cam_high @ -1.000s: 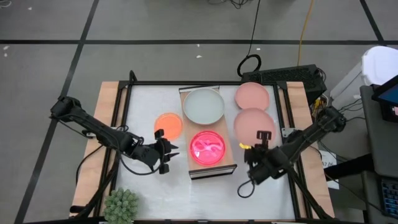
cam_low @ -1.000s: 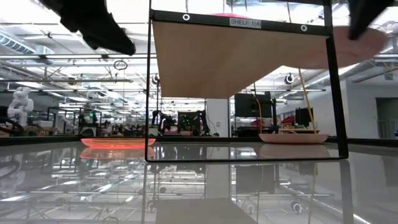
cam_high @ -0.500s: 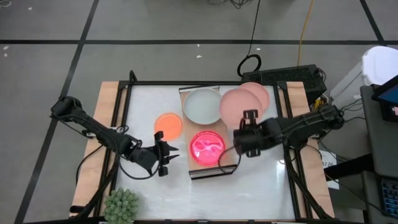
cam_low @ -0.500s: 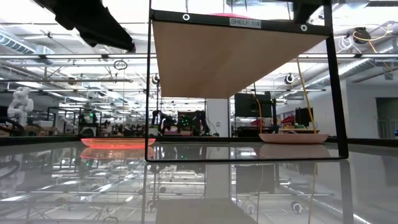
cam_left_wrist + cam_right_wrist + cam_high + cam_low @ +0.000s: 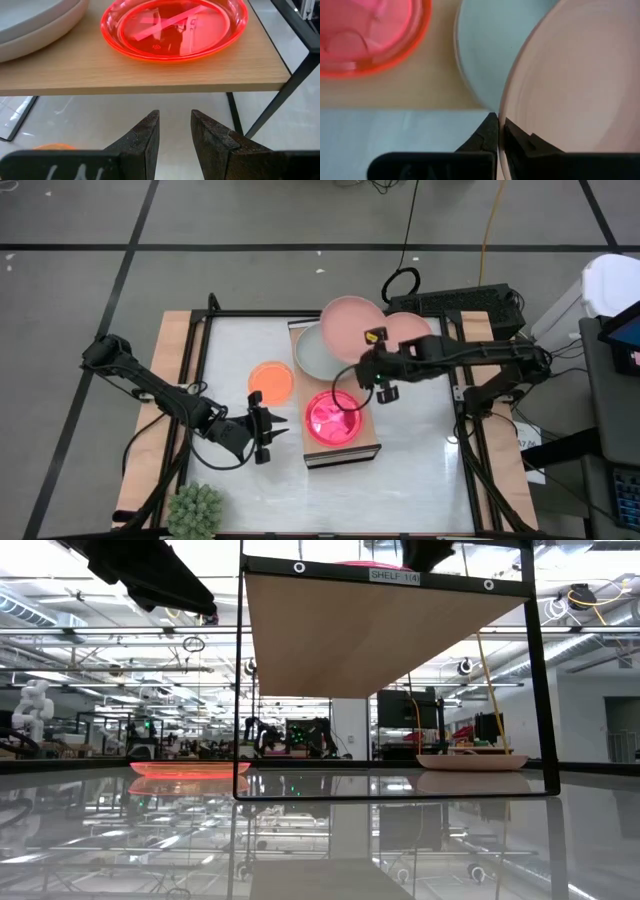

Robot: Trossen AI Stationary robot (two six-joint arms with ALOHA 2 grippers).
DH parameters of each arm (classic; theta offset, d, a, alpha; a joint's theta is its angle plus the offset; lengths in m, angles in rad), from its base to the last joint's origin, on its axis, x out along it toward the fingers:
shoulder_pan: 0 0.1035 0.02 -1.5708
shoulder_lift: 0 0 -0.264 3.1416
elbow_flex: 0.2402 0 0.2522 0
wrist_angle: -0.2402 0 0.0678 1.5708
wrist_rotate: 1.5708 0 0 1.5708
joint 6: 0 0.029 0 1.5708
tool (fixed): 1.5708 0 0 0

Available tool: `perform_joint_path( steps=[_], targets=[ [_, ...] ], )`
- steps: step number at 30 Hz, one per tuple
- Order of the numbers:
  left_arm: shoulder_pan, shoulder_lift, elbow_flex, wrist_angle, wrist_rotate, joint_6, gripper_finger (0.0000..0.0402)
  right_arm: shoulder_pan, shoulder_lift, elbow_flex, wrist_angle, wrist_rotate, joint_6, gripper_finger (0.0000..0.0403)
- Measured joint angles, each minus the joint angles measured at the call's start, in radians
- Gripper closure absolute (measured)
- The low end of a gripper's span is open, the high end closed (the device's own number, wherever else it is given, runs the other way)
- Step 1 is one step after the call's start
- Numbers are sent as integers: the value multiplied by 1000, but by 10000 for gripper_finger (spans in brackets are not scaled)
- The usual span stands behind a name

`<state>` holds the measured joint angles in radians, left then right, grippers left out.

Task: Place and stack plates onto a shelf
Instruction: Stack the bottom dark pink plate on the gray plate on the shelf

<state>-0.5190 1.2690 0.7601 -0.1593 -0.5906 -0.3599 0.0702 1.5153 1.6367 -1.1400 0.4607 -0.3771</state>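
White tabletop (image 5: 420, 470) inside a dark frame carries the shelf (image 5: 337, 452), a light-wood stand whose long axis runs from the near edge of the table toward the far edge. On the shelf, the hot pink plate (image 5: 334, 418) sits at the near end and the pale green-grey plate (image 5: 312, 355) sits at the far end.

The right gripper (image 5: 376, 370) is clamped on the rim of a salmon pink plate (image 5: 352, 326) and holds it in the air. In the high view this plate overlaps the far right part of the pale green-grey plate, so it seems to hang partly above it (the height between them cannot be read from these views). The right wrist view shows the thin rim pinched between the two fingers, with the green-grey plate just beyond.

The coming move probably turns on this relation: the target lies to the left of the carried plate and slightly nearer, so the plate should go a little more that way before it is lowered.

A second salmon pink plate (image 5: 412, 330) lies on the table beside the shelf, on the right. The small orange plate (image 5: 272, 380) lies to the left. The left gripper (image 5: 279, 437) waits near the shelf's near left corner, its fingers a narrow gap apart and holding nothing.
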Motion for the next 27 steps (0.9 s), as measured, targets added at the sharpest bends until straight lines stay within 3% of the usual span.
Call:
perform_joint_path(
  steps=[12,27],
  targets=[
    [1,0,0,0,-23,8,284,-93,96,0,167,-108,-235,403],
    [0,0,0,-1,-37,7,284,-109,152,0,179,-177,-280,400]
  ],
)
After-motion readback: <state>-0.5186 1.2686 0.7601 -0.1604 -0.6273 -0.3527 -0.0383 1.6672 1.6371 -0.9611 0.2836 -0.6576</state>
